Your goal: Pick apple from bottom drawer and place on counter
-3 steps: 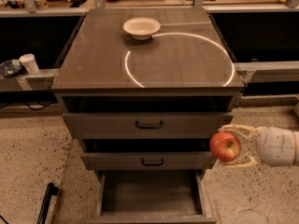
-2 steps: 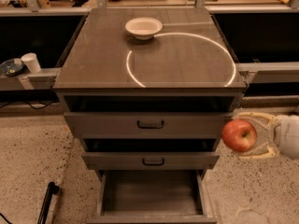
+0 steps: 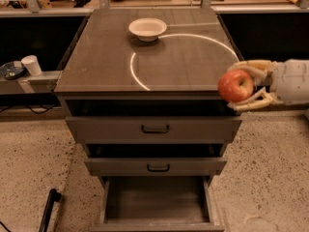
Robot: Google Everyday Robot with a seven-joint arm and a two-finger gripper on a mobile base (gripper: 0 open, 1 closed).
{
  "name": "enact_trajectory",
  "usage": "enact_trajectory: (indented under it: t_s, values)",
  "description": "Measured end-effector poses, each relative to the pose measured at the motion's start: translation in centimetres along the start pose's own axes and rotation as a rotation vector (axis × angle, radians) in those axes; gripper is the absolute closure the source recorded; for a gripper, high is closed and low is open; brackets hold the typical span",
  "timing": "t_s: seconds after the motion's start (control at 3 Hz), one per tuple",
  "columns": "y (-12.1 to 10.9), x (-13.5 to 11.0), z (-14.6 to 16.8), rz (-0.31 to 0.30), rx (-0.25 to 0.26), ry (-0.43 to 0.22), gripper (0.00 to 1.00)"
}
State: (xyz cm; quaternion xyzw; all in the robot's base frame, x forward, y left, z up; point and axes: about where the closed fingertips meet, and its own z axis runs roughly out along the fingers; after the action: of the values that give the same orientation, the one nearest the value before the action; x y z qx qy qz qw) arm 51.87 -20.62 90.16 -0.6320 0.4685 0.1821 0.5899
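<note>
My gripper (image 3: 244,86) comes in from the right and is shut on the red apple (image 3: 235,86), its pale fingers (image 3: 251,66) curled above and below it. The apple hangs in the air at the right front corner of the counter (image 3: 106,57), about level with its top. The counter is dark and glossy with a thin white ring (image 3: 136,76) on it. The bottom drawer (image 3: 154,202) is pulled out below and its grey floor is bare.
A white bowl (image 3: 147,28) stands at the back of the counter, on the ring. The two upper drawers (image 3: 154,129) with black handles are slightly open. A white cup (image 3: 32,65) stands on a ledge at the left. A black rod (image 3: 48,208) lies on the speckled floor.
My gripper has risen with the apple in it, from beside the middle drawer to the level of the counter's right front corner.
</note>
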Motion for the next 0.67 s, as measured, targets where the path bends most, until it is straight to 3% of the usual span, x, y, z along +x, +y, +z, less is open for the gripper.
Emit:
enact_trajectory:
  t_s: [0.33,0.67]
  values:
    - [-1.68,-1.13,3.38,-0.052,-0.006,-0.009,1.00]
    - [-1.68,-1.12,3.38,-0.052,-0.007,-0.009,1.00]
